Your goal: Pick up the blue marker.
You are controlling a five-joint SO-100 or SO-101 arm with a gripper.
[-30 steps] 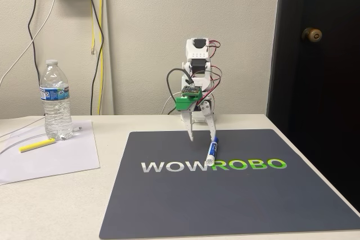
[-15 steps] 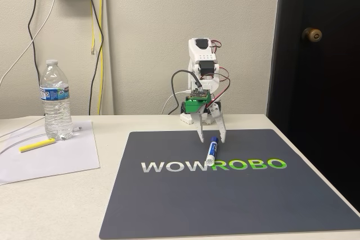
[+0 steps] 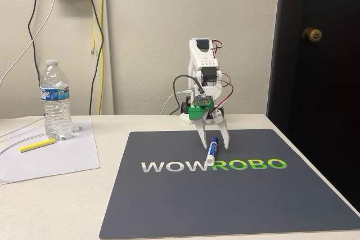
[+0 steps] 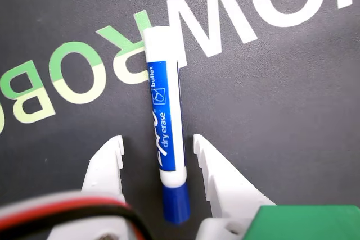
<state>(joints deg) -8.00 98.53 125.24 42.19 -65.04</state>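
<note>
1. Low in the centre of the wrist view, the gripper [image 4: 158, 145] has its two white fingers [image 4: 107, 164] spread, one on each side of the blue marker [image 4: 165, 127], with dark mat showing in both gaps; nothing is pinched yet.

2. Near the middle of the fixed view, the blue marker [image 3: 211, 151] lies flat on the dark mat [image 3: 169, 206], its white end reaching the lettering and its blue cap towards the arm. The gripper [image 3: 215, 145] stands over the cap end, fingertips down close to the mat; whether they touch it I cannot tell.

3. The step in hand looks like the closing pinch. The straddle is already good, so I would judge that no sideways correction is needed: the barrel runs almost parallel to the fingers and sits between them, slightly nearer the right-hand finger in the wrist view.

4. Closing slowly should let the nearer finger nudge the round barrel to centre instead of flicking it out.

5. The grip will land on the barrel near the cap, well off the marker's middle, so the white end may droop on lifting. A firm squeeze before rising, and a straight, slow lift, would guard against a swing or slip.

6. At the left of the fixed view, the water bottle [image 3: 55, 100] and yellow pen [image 3: 37, 145] sit well apart and pose no obstruction.
</note>
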